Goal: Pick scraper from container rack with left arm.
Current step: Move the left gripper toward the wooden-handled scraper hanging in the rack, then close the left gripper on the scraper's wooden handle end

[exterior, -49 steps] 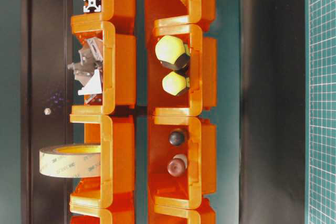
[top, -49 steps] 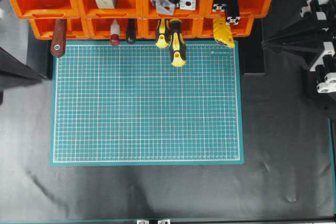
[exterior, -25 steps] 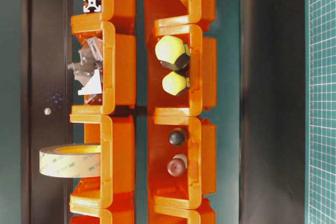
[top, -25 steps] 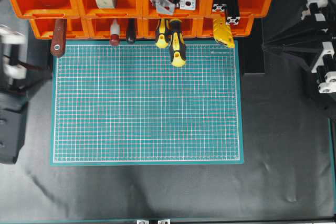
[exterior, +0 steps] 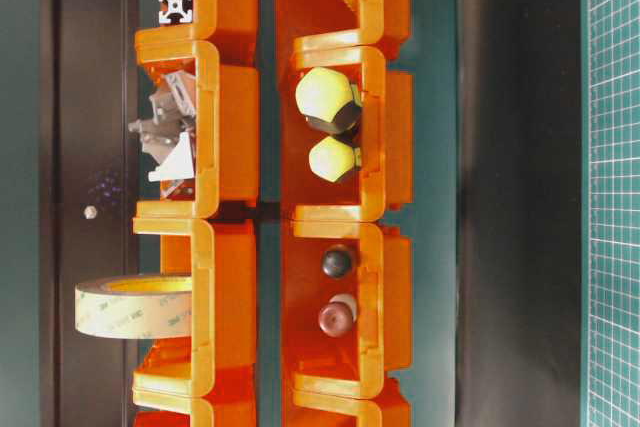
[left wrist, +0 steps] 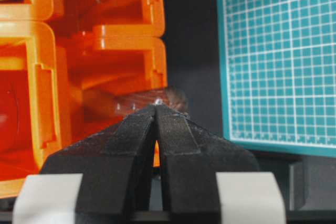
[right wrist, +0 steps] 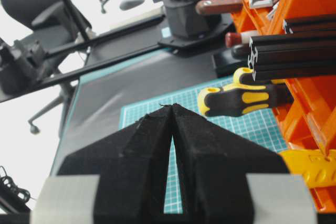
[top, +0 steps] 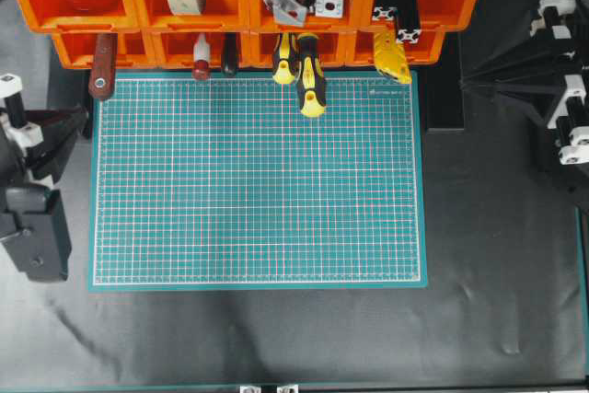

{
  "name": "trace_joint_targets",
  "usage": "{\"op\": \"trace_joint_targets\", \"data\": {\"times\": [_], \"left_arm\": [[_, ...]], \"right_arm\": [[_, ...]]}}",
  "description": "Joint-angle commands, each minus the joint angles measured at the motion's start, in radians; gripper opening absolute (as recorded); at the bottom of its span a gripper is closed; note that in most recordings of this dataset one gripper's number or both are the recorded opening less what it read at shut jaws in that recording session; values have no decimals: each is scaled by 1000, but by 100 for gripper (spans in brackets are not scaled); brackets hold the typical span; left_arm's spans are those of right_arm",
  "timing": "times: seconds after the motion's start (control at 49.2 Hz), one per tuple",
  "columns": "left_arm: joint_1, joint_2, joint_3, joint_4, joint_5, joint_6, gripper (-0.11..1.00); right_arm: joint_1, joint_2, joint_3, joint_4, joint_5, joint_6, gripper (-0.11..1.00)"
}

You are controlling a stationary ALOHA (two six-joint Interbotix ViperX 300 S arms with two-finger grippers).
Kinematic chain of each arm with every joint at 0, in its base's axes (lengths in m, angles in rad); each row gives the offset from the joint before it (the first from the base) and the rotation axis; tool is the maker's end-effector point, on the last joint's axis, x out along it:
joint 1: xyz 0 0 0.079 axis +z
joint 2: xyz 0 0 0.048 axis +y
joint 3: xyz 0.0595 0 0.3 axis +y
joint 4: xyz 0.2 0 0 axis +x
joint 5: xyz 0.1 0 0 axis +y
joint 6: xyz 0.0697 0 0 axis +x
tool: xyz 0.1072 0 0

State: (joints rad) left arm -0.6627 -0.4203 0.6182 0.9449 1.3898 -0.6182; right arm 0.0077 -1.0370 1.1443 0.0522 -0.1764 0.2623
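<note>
Only the reddish-brown handle of the scraper (top: 102, 69) showed; its blade was hidden inside the leftmost lower bin of the container rack (top: 244, 8), and the handle end with its hole stuck out past the bin front, over the top left corner of the green cutting mat (top: 258, 181). In the table-level view the scraper's bin was cut off at the bottom edge, so the tool could not be made out there. The left arm (top: 32, 181) was partly cut off by the left edge of the overhead view, beside the mat and below the scraper. From the left wrist camera, the left gripper (left wrist: 156, 109) pointed at the handle end, its jaws pressed together with nothing between them; touching or just short, I could not tell. The right gripper (right wrist: 172, 109) had its jaws together too, clear of the rack, above the worktop (top: 276, 338).
</note>
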Motion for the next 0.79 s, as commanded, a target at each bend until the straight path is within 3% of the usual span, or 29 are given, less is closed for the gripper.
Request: {"op": "trace_joint_targets", "data": {"times": [0.0,0.122,0.366,0.447,0.772], "left_arm": [[0,-23,-2,11,-14,-9,0],[15,-34,12,9,-46,-18,4],[83,-11,95,8,-161,-43,72],[123,3,112,6,-186,-63,88],[238,21,166,6,-245,-60,91]], "right_arm": [[2,3,-25,3,6,0,-1],[2,-8,-15,3,17,0,-1],[2,-37,-5,0,29,-3,-1],[2,-43,-5,0,44,-3,-1],[2,-61,2,0,86,-2,-1]]}}
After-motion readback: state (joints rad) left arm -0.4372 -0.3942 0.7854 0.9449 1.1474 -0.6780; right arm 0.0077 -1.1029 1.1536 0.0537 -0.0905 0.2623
